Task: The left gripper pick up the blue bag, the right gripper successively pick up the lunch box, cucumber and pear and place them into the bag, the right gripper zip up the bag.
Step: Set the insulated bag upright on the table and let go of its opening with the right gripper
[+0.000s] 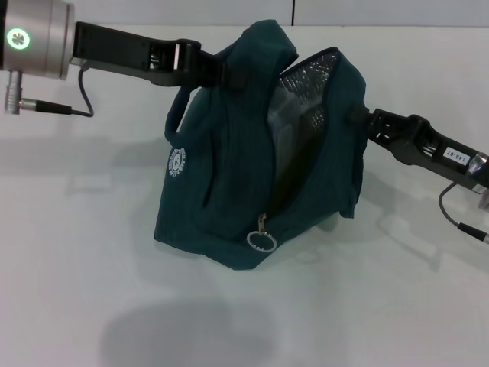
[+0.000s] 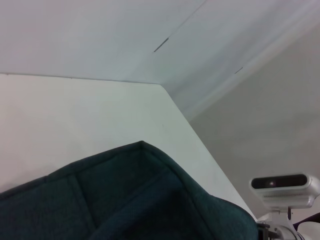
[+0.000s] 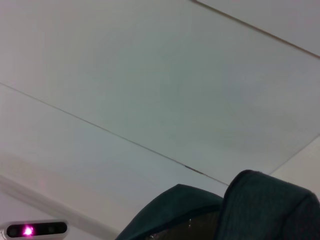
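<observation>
Blue bag (image 1: pixel 229 176) at centre frame in the head view, base on the white table (image 1: pixel 76 252), upper edge lifted, mouth partly open with foil lining (image 1: pixel 313 84) showing at upper right. Through the opening, a pale clear shape, probably the lunch box; cucumber and pear nowhere visible. Left gripper (image 1: pixel 221 73) reaching in from upper left, fingertips buried in the bag's top fabric, seemingly clamped on it. Right gripper (image 1: pixel 359 118) entering from the right edge at the bag's far rim; fingers hidden behind cloth, open or closed impossible to tell. Ring zipper pull (image 1: pixel 261 239) hanging low at lower centre. Likely step: opening the bag. Best done with top edge kept taut, mouth drawn wider.
</observation>
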You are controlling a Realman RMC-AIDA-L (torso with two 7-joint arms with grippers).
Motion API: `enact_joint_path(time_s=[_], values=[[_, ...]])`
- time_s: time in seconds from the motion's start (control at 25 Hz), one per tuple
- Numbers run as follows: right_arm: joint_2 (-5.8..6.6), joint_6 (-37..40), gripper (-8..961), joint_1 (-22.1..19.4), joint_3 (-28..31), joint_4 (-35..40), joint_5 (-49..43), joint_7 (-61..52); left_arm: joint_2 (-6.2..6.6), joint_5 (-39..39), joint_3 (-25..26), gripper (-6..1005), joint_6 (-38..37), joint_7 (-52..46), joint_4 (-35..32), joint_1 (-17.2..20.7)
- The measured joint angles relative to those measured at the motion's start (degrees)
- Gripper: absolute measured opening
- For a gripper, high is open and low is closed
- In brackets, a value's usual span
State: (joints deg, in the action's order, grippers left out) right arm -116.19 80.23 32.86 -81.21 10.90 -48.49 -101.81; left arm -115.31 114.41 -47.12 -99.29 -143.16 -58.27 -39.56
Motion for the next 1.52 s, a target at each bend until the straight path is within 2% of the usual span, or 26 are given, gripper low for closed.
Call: enact_joint_path(time_s=[0.16, 0.52, 0.88, 1.12, 1.28, 1.4, 1.52], values=[[0.00, -0.36, 161, 0.03, 0.00, -0.18, 0.06, 0.02, 0.00, -0.01, 0.00, 45, -0.04, 0.02, -0.01, 0.08], [0.00, 1.78, 96, -0.49, 0.51, 0.19, 0.47, 3.80, -0.37, -0.01, -0.15, 45, -0.44, 0.01, 0.00, 0.27], [0.98, 6.46, 36, -2.59, 2.31, 1.89, 1.95, 5.91, -1.33, -0.43, -0.17, 45, -1.37, -0.43, 0.11, 0.00], [2.80, 12.05, 28, -6.15, 6.39, 3.18, 1.85, 6.12, -2.14, -2.96, -0.69, 45, -1.64, 0.65, 4.59, -0.70], [3.99, 12.87, 27, -7.73, 7.32, 3.18, 1.70, 6.28, -3.18, -3.20, -0.52, 45, -0.74, 2.78, 7.63, -1.20], [4.31, 13.15, 26, -8.11, 7.11, 2.96, 1.56, 6.13, -3.89, -3.78, -0.53, 45, -0.06, 3.54, 10.16, -1.47], [4.37, 13.10, 25, -8.15, 6.95, 2.60, 1.31, 6.10, -3.98, -5.43, -0.75, 45, 0.41, 4.24, 13.10, -1.71]])
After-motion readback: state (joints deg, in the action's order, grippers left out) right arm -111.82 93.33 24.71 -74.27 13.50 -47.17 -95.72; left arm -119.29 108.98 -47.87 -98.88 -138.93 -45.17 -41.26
